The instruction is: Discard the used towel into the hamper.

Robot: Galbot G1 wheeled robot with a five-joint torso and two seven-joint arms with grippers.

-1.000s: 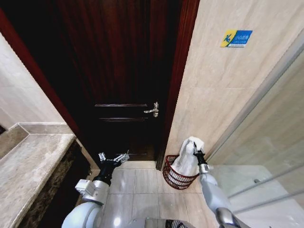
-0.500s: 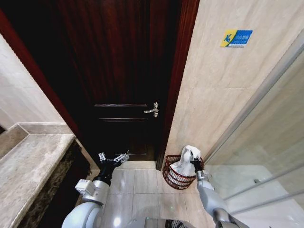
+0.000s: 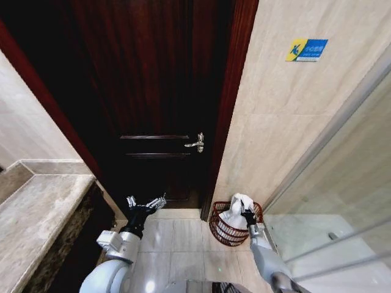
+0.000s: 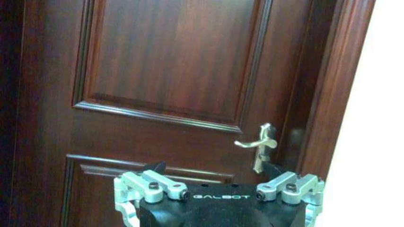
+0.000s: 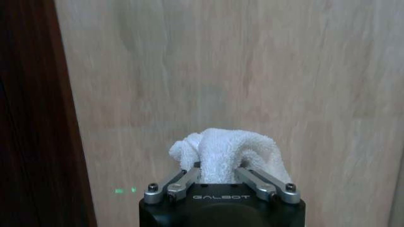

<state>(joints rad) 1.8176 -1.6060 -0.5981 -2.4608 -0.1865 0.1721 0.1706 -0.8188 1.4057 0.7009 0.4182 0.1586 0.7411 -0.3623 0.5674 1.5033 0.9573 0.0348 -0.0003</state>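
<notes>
You see the right tool (image 3: 247, 215) closed on the white towel (image 3: 235, 210), at the mouth of the hamper (image 3: 227, 229) on the floor beside the wall. Your left tool (image 3: 145, 204) stands wide open, holding nothing, near the door (image 3: 159, 91).

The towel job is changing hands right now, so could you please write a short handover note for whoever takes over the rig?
Right gripper: shut on the white towel, at the hamper's mouth.
Left gripper: open, empty, parked low in front of the dark door.
Hamper: on the floor tiles, by the tiled wall beside the door frame.
Done: the towel is carried over and hangs into the hamper.
Left: open the right gripper so the towel drops in, then pull the arm clear.
</notes>
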